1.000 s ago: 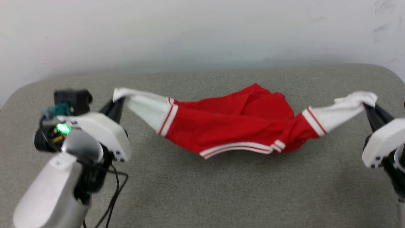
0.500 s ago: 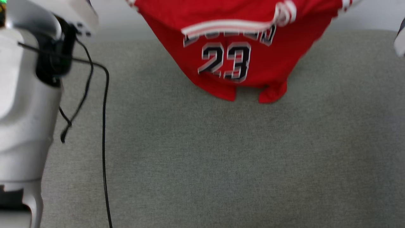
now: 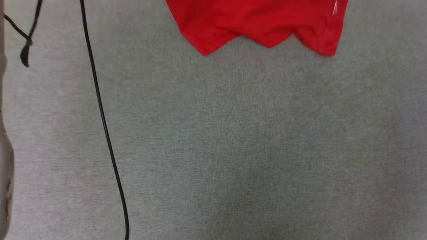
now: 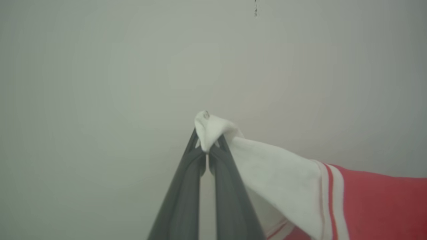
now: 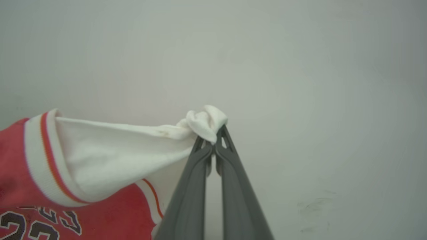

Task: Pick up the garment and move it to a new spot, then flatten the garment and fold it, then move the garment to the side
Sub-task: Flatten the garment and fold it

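The garment (image 3: 260,23) is a red jersey T-shirt with white sleeves and striped trim. Its red lower hem hangs at the top of the head view, above the grey surface. In the left wrist view my left gripper (image 4: 207,146) is shut on the bunched end of a white sleeve (image 4: 277,173), with the red body (image 4: 383,206) trailing to the right. In the right wrist view my right gripper (image 5: 213,138) is shut on the other white sleeve (image 5: 116,156); the red body with black block letters (image 5: 20,226) hangs at lower left.
A grey fabric surface (image 3: 233,150) spreads below the hem. A black cable (image 3: 103,126) runs down the left of the head view, beside a pale arm part (image 3: 5,173) at the left edge. A plain pale wall (image 4: 133,66) stands behind both grippers.
Both grippers have lifted the garment off the surface by its sleeves. The head view has tipped downward, so the shirt's lettering and both grippers have slid out at the top.
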